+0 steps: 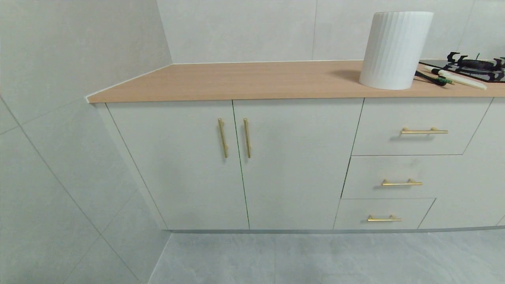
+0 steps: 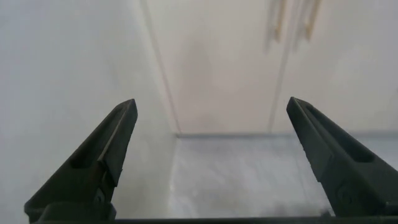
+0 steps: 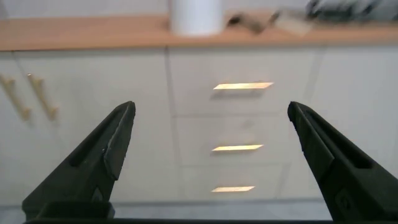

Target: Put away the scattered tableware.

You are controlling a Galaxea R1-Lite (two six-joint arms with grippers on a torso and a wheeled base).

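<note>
Head view puts the task's things at the right end of the long light-wood worktop (image 1: 236,81). A slim white-handled utensil (image 1: 459,78) and a dark green-handled utensil (image 1: 434,79) lie flat there, side by side and close together. They sit just beside the base of a tall white ribbed cylindrical container (image 1: 394,49), between it and a black gas-hob grate (image 1: 477,65) at the worktop's far right. Both utensils have their long axes on a slant, from back near the container toward the front edge and rightward. What kind of utensil each one is cannot be made out.

The right gripper (image 3: 211,106) is released, its two dark fingers spread wide with nothing between them. It faces the white drawer fronts with brass bar handles (image 3: 242,86). Beyond it, the container (image 3: 196,15) and the utensils (image 3: 255,22) show up on the worktop. They appear to lie higher than this gripper and somewhat to its right, well apart from it.

The left gripper (image 2: 211,102) is likewise released and empty. It points at the foot of the white double-door cabinet (image 2: 224,68), where the cabinet meets the grey tiled side wall, at the worktop's left end.

The right arm is therefore judged the nearer one. Its coming move would call for a rise above the front edge and a shift right. It would also need to turn the fingers so they close across the slanted handles rather than along them, while staying clear of the container just beside the handles.
</note>
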